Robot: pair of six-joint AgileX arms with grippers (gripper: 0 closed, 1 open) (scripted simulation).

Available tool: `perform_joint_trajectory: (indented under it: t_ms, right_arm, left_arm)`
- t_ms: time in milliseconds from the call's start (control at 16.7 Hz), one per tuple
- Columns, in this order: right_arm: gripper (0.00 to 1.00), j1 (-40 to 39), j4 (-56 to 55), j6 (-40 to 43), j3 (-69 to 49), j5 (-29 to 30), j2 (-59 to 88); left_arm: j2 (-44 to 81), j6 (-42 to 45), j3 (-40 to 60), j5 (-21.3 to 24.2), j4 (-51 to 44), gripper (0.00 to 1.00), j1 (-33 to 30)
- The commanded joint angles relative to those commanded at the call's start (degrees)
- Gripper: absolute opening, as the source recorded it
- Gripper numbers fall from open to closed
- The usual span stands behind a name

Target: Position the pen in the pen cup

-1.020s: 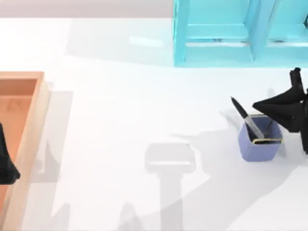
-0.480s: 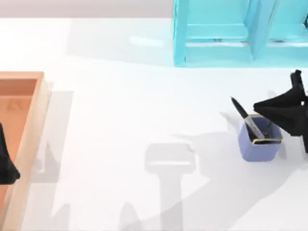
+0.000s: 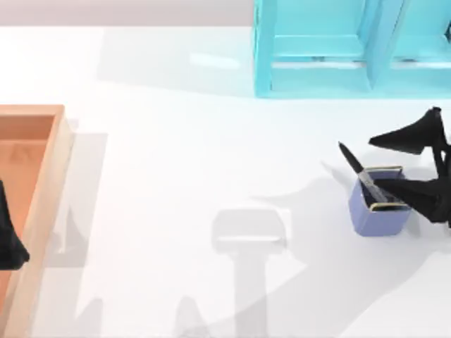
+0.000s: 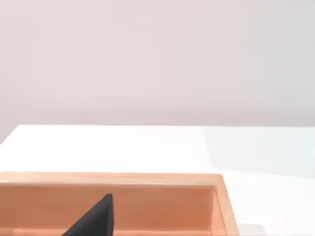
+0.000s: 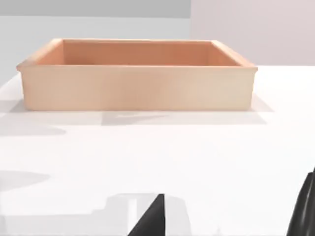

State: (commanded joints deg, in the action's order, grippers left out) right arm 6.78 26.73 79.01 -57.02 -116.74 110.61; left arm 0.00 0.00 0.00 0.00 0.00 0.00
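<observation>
While your right pincer point(image 3: 416, 165) spreads apart beside it, half cut off at the surface's right edge, the slim black pen point(image 3: 365, 174) leans in the periwinkle square cup point(image 3: 379, 210); left pincer's state, over the orange wooden tray point(image 3: 44, 184), you cannot tell.

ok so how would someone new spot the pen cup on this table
Start at the big turquoise shelf at the top view's back right, then come forward across the white table. The cup is a small periwinkle-blue square pot with a gold wire rim, and a black pen leans out of it.
</observation>
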Motion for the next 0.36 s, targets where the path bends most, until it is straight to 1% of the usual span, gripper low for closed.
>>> perform_joint_trajectory:
  t_ms: [60, 360]
  right_arm:
    - [1.00, 0.00, 0.00, 0.00, 0.00, 0.00, 0.00]
    - [1.00, 0.00, 0.00, 0.00, 0.00, 0.00, 0.00]
  left_arm:
    - [0.00, 0.00, 0.00, 0.00, 0.00, 1.00, 0.00]
    - [0.00, 0.00, 0.00, 0.00, 0.00, 1.00, 0.00]
